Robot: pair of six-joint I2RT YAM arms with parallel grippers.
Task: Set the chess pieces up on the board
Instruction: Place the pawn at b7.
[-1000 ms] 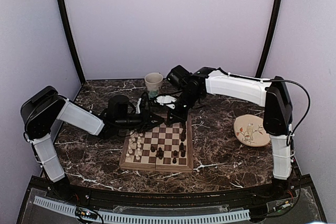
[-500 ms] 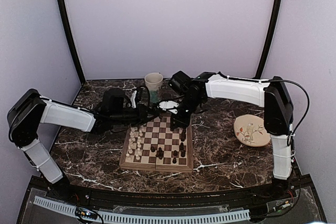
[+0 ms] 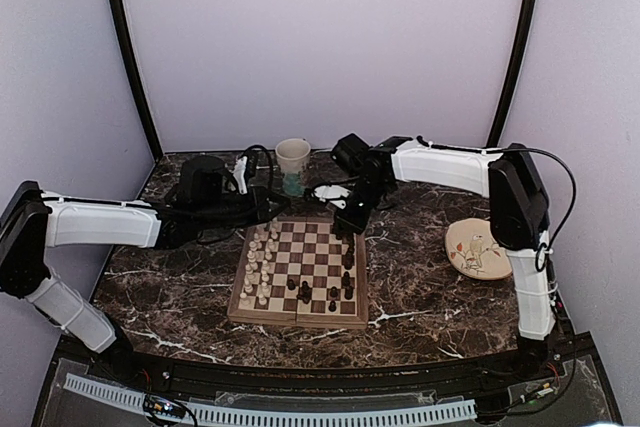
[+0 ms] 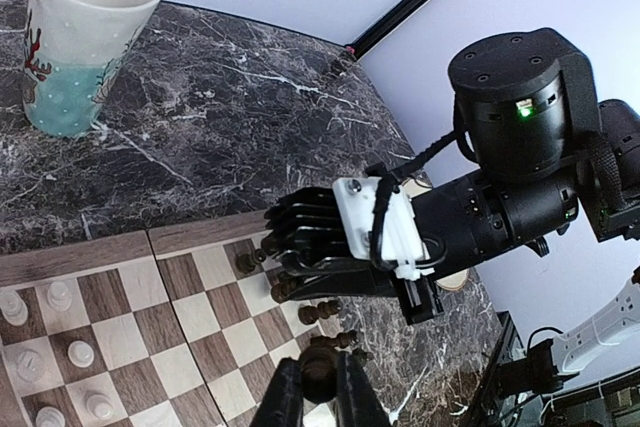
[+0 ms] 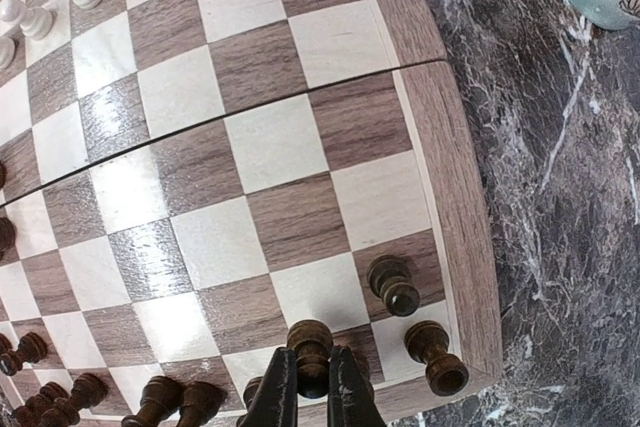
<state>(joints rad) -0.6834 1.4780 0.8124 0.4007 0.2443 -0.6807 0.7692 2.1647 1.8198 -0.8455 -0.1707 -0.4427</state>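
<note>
The checkered board point(image 3: 322, 265) lies mid-table. Cream pieces point(image 3: 260, 267) stand along its left side and dark pieces point(image 3: 346, 279) on its right side. My left gripper point(image 3: 270, 210) hovers at the board's far left corner. In the left wrist view the left gripper point(image 4: 320, 397) is shut on a dark piece point(image 4: 320, 372). My right gripper point(image 3: 349, 221) is over the far right corner. In the right wrist view the right gripper point(image 5: 312, 392) is shut on a dark piece point(image 5: 310, 342) being lowered to the board point(image 5: 250, 137), beside two dark pieces point(image 5: 393, 284).
A cream and teal cup point(image 3: 292, 159) stands behind the board, and shows in the left wrist view point(image 4: 85, 37). A round cream plate point(image 3: 478, 249) lies at the right. The right arm's wrist point(image 4: 520, 107) fills the space above the board's far right corner.
My left arm has drawn back to the left and up and swung its gripper back toward the board's far left corner. My right gripper has shifted slightly right and come down at the far right corner.
</note>
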